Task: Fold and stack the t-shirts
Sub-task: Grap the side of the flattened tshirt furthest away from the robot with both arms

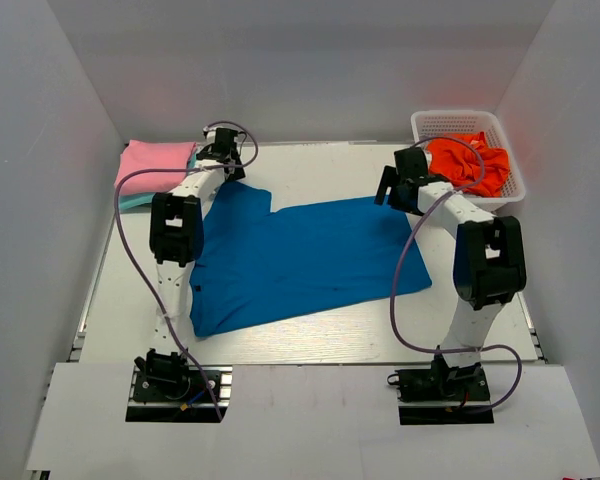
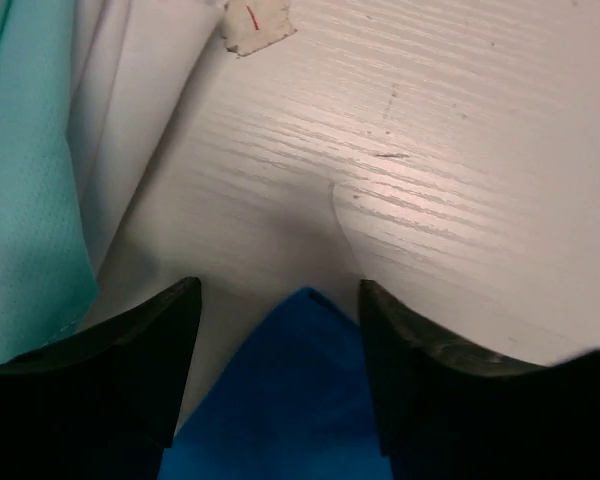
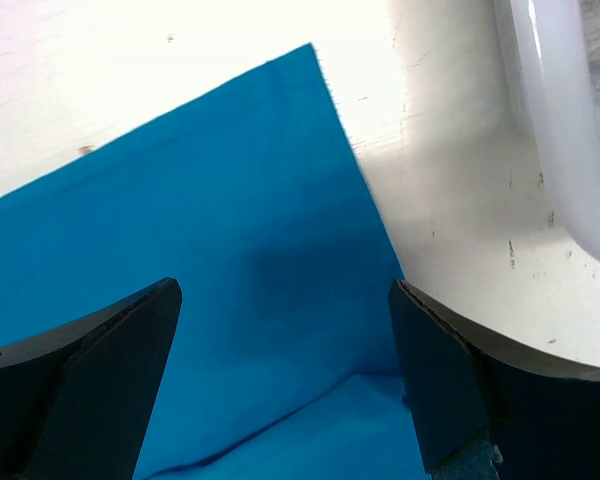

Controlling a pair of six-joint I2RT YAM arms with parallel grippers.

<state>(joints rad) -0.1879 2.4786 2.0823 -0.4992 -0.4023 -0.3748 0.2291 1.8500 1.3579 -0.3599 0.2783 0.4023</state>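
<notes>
Blue t-shirt [image 1: 310, 262] spreads flat from above; wrist views alone show left pincer [image 2: 278, 292] and right pincer [image 3: 282, 292] gaping

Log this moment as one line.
blue t-shirt: spread on table | left gripper: open, at far-left corner | right gripper: open, over far-right corner

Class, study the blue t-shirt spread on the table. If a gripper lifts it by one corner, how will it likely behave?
Probably floppy: the blue t-shirt lies flat with soft creases, so it should drape, not hold shape. Likely light, being thin. Pushed, it may bunch like the orange-red shirt crumpled in the basket.
</notes>
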